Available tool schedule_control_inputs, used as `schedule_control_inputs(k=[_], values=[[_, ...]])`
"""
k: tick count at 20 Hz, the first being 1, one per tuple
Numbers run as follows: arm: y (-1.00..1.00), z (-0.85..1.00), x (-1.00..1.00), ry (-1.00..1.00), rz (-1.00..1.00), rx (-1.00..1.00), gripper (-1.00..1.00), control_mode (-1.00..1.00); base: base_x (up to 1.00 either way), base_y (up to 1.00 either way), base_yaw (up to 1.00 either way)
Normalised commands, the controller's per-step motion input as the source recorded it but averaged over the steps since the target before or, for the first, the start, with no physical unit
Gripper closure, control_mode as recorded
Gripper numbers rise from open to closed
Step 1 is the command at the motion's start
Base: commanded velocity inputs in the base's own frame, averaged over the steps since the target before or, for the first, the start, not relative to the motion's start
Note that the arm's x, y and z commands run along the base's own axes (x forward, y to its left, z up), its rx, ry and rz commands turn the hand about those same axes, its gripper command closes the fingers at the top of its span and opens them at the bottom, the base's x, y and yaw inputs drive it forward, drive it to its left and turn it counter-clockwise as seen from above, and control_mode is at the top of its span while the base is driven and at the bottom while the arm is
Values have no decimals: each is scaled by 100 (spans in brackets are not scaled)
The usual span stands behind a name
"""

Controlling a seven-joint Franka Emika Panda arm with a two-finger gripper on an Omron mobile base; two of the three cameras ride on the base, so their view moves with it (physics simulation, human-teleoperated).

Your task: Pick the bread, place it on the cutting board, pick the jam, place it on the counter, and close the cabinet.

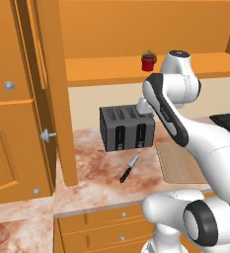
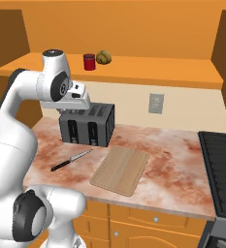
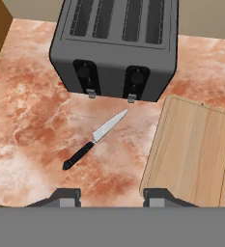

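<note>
The bread (image 2: 103,57), a lumpy yellow-brown roll, sits on the bottom shelf of the open wall cabinet (image 2: 134,68), just beside the red jam (image 2: 89,62) jar with its dark lid. Below, on the marbled reddish tabletop (image 3: 32,101), the light wooden cutting board (image 3: 193,149) lies flat and bare, right of a dark grey four-slot toaster (image 3: 115,48). A black-handled knife (image 3: 94,140) lies in front of the toaster, apart from the board. The end effector (image 3: 111,198) hovers above the tabletop, open and holding nothing. One cabinet door (image 1: 45,94) stands swung open at the left. A black stove (image 2: 221,164) adjoins the tabletop, and orange drawers (image 2: 148,218) run beneath.
</note>
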Motion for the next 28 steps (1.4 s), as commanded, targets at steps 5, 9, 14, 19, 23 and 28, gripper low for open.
schedule_control_inputs(k=[5,9,14,19,23,28], values=[[0,3,-1,-2,0,0,-100,-100,0,0,0],[0,11,-9,-9,0,0,-100,-100,0,0,0],[0,13,-11,-11,0,0,-100,-100,0,0,0],[0,16,-8,-13,0,0,-100,-100,0,0,0],[-1,18,-8,-14,0,0,-100,-100,0,0,0],[-5,19,-4,-15,0,0,-100,-100,0,0,0]])
